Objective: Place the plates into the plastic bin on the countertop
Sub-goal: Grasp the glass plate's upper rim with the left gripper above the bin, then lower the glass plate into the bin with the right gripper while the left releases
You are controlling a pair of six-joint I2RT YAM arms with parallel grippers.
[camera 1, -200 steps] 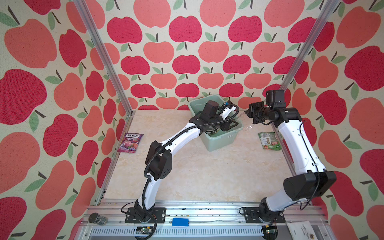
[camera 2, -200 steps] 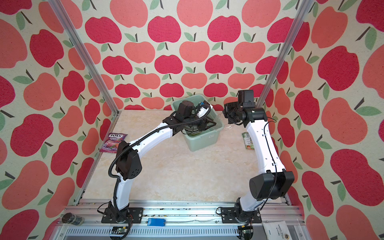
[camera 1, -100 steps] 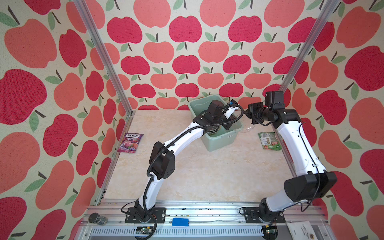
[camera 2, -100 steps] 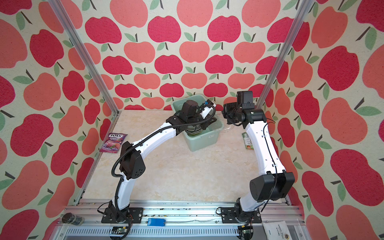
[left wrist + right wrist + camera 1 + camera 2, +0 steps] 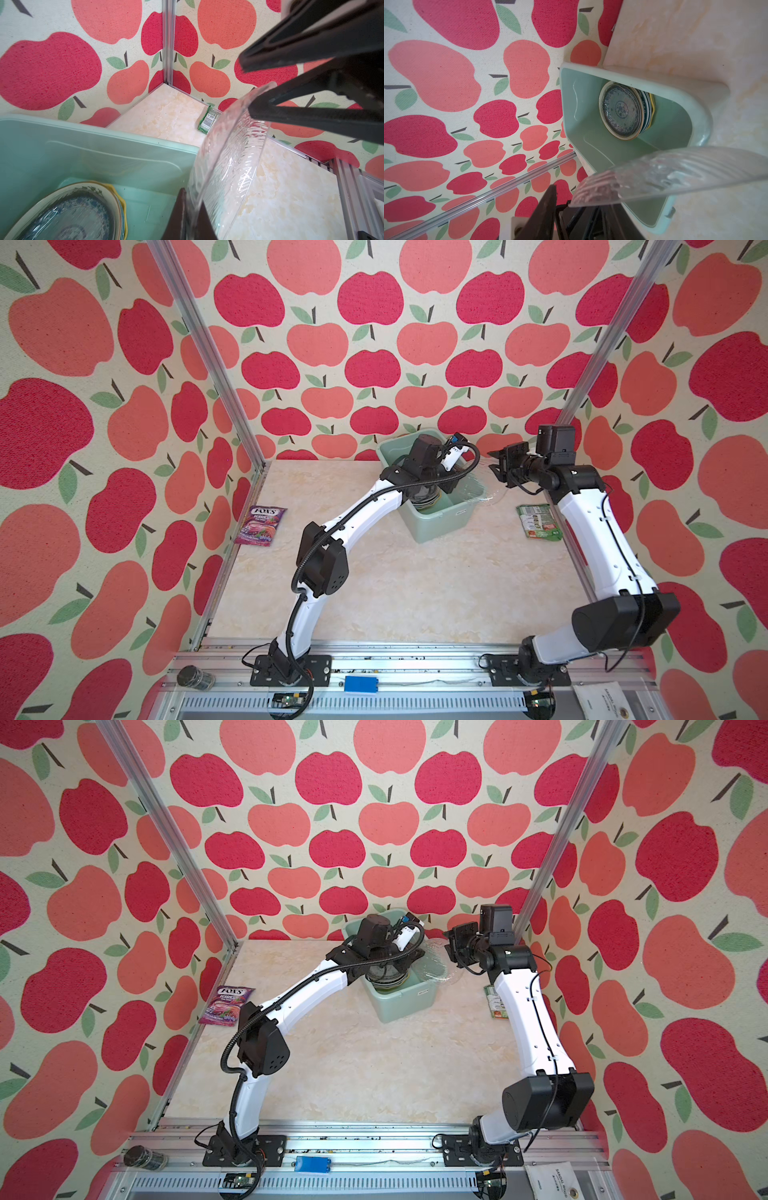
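Our left gripper [image 5: 193,207] pinches the clear glass plate [image 5: 228,166], tilted over the right rim of the bin [image 5: 436,526] at the back edge of the countertop [image 5: 415,585]. On our right gripper [image 5: 246,85] the jaws stand apart around the plate's opposite rim.

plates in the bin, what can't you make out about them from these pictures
Count in the stack of plates: the right wrist view shows only the top blue-patterned one and a few rims under it.
Both top views: the left arm covers most of it.
Left wrist view: the picture's edge cuts it off.
Label on the plastic bin: too small to read in a top view.
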